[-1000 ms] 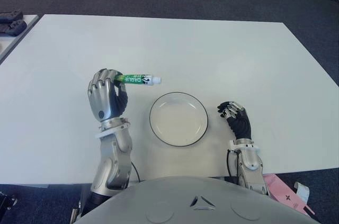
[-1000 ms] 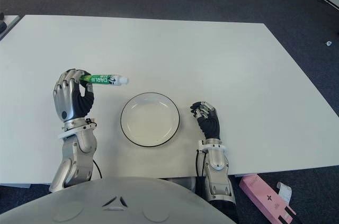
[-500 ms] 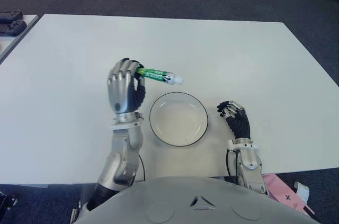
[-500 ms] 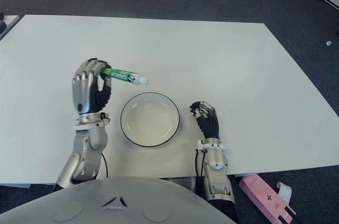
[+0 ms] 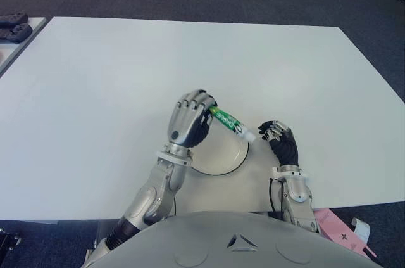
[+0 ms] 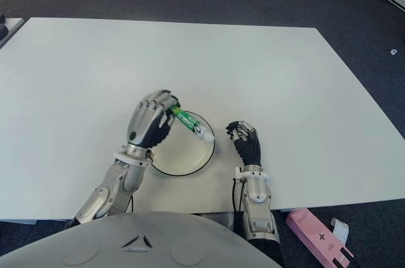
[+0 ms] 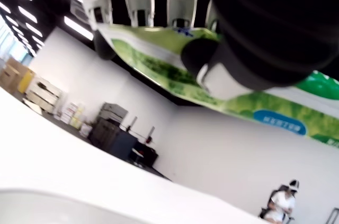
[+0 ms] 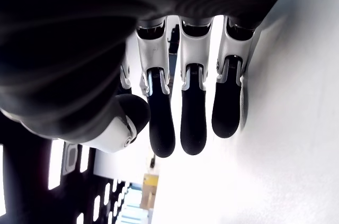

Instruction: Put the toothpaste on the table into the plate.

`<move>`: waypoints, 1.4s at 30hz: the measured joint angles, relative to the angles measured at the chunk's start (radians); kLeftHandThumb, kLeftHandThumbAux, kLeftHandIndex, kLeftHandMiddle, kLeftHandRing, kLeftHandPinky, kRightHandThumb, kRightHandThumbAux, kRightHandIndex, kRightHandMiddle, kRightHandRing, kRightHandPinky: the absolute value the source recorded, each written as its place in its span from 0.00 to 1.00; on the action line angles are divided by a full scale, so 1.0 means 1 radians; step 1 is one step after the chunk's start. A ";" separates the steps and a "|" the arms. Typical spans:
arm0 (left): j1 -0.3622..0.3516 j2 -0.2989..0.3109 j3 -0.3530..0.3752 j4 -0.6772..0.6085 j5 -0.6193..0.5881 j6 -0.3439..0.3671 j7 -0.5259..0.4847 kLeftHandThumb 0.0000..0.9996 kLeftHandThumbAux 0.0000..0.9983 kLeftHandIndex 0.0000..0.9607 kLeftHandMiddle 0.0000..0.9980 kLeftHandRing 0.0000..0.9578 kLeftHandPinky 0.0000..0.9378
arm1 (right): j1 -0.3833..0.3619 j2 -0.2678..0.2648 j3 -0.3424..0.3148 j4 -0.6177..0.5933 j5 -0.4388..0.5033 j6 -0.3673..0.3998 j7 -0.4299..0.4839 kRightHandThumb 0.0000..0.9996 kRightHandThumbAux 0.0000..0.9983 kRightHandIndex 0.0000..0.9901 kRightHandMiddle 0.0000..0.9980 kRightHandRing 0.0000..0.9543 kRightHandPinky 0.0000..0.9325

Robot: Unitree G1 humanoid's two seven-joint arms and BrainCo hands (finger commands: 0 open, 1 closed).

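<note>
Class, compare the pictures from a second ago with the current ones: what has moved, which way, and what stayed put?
The left hand, still gripping the toothpaste, swung rightward from the table left of the plate to above it; the tube's cap end now tilts down over the right rim. Nothing was released. The plate and the idle right hand beside it stayed where they were.
</note>
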 measured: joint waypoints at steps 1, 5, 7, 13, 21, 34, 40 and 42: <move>-0.010 0.006 -0.012 0.039 0.010 -0.005 -0.001 0.74 0.70 0.46 0.90 0.93 0.95 | 0.000 0.000 0.002 -0.001 0.000 0.002 0.000 0.70 0.73 0.43 0.49 0.50 0.51; -0.031 0.026 -0.050 0.123 0.030 -0.012 -0.037 0.74 0.70 0.46 0.89 0.93 0.95 | 0.001 0.002 0.006 -0.007 0.000 0.006 -0.001 0.70 0.73 0.43 0.49 0.50 0.51; -0.050 0.031 -0.066 0.135 0.030 -0.021 -0.056 0.74 0.70 0.46 0.88 0.93 0.96 | 0.004 0.002 0.006 -0.010 -0.001 0.008 -0.002 0.70 0.73 0.43 0.49 0.50 0.51; -0.091 0.029 -0.091 0.147 0.025 -0.037 -0.110 0.74 0.70 0.46 0.88 0.92 0.96 | 0.004 0.003 0.007 -0.011 -0.002 0.010 -0.008 0.70 0.73 0.43 0.49 0.50 0.52; -0.096 0.035 -0.097 0.148 0.018 -0.029 -0.179 0.74 0.70 0.46 0.88 0.93 0.96 | 0.011 0.004 0.007 -0.016 -0.002 0.010 -0.011 0.71 0.73 0.43 0.49 0.50 0.50; -0.093 0.035 -0.080 0.166 -0.011 -0.001 -0.229 0.73 0.70 0.46 0.83 0.87 0.85 | 0.021 0.005 0.008 -0.024 0.001 0.010 -0.009 0.71 0.73 0.43 0.49 0.49 0.49; -0.089 0.036 -0.077 0.170 -0.010 0.002 -0.201 0.72 0.69 0.45 0.73 0.78 0.76 | 0.023 0.006 0.008 -0.026 0.002 0.010 -0.008 0.71 0.73 0.43 0.49 0.49 0.49; -0.086 0.037 -0.076 0.171 -0.010 0.002 -0.186 0.71 0.70 0.45 0.72 0.77 0.75 | 0.024 0.006 0.007 -0.027 0.002 0.011 -0.007 0.71 0.73 0.43 0.49 0.49 0.50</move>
